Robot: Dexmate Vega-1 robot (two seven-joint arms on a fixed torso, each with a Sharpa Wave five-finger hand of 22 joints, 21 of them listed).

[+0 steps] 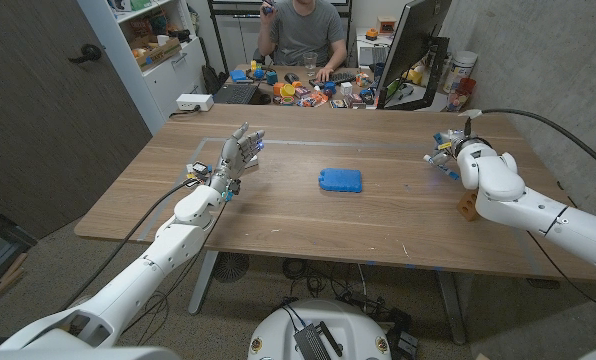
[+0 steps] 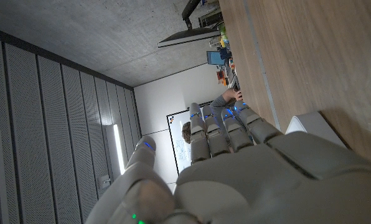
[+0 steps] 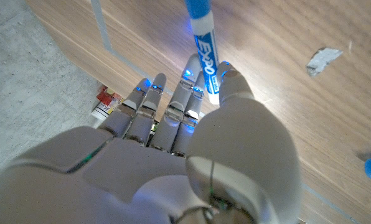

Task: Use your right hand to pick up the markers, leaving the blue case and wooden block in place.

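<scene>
Right hand [image 3: 192,155] fingers [image 3: 182,102] pinching a blue marker [image 3: 204,43] at mid-barrel (likely light, rigid, slick); left hand [image 1: 236,158] released over the bench [image 1: 308,225].

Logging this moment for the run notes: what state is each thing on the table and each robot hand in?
Blue marker: pinched by the right robot hand.
Blue case: closed, flat at mid-table, untouched.
Wooden block: on the table beside the right arm, untouched.
Left robot hand: empty, fingers straight, above the table.
</scene>
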